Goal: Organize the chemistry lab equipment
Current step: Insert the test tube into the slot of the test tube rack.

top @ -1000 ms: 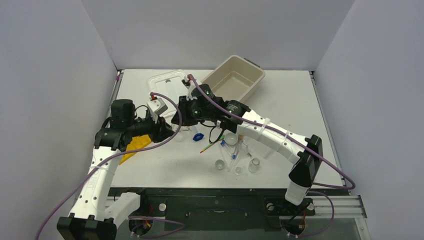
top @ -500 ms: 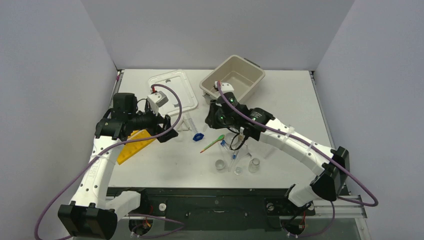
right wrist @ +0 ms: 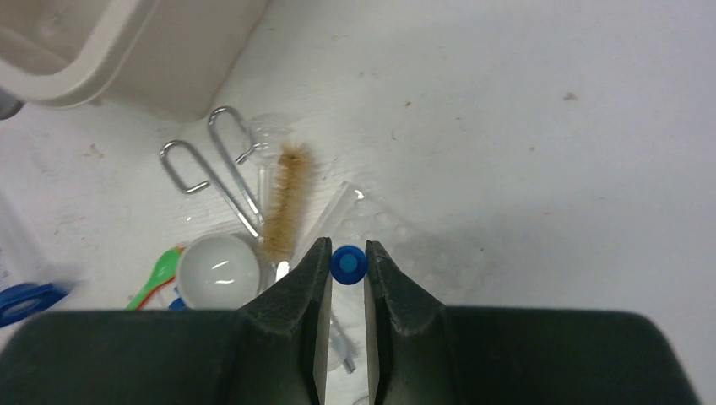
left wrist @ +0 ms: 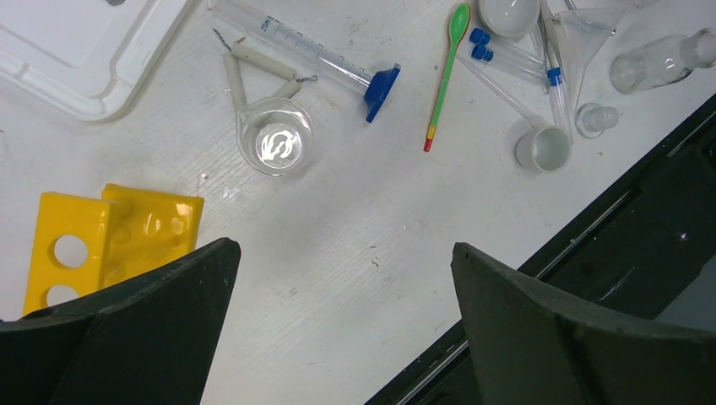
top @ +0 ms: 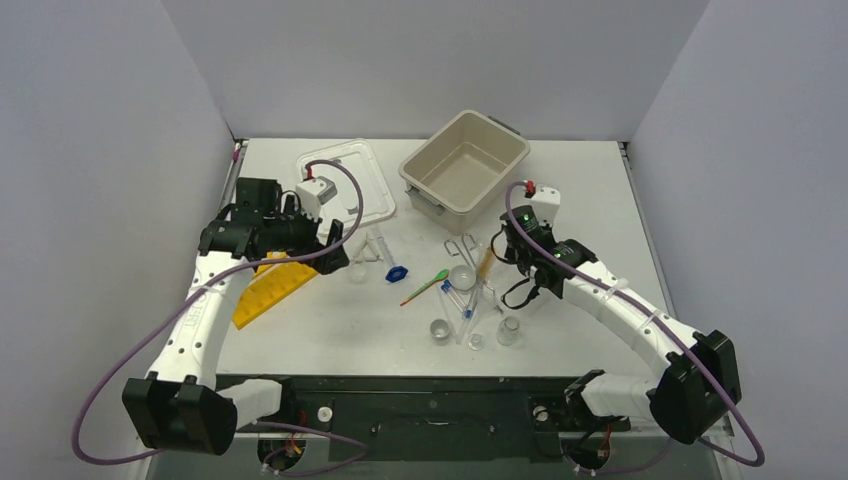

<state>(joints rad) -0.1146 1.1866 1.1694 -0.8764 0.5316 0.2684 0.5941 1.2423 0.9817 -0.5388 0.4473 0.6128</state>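
My right gripper (right wrist: pixel 347 245) is shut on a blue cap (right wrist: pixel 348 264) with a clear tube under it, held above the pile of lab equipment. Just left of it lie a brush (right wrist: pixel 285 202), metal tongs (right wrist: pixel 224 164) and a round glass dish (right wrist: pixel 218 270). My left gripper (left wrist: pixel 344 247) stands wide open over bare table with nothing between its fingers. The yellow holed rack (left wrist: pixel 110 245) lies on its side by the left finger. Beyond are a small clear beaker (left wrist: pixel 275 135), a graduated tube with a blue base (left wrist: pixel 312 55) and a green spatula (left wrist: pixel 447 67).
The beige tub (top: pixel 465 160) stands at the back centre, with the white lid (top: pixel 345 180) to its left. More clear beakers (top: pixel 440 330) and a vial (top: pixel 510 330) sit near the table's front edge (top: pixel 450 372). The yellow rack (top: pixel 270 290) lies at the left.
My left gripper has opened, and the yellow rack now lies uncovered on the table. The right arm swung from the middle left, past the tub, to the right of the pile, still shut.
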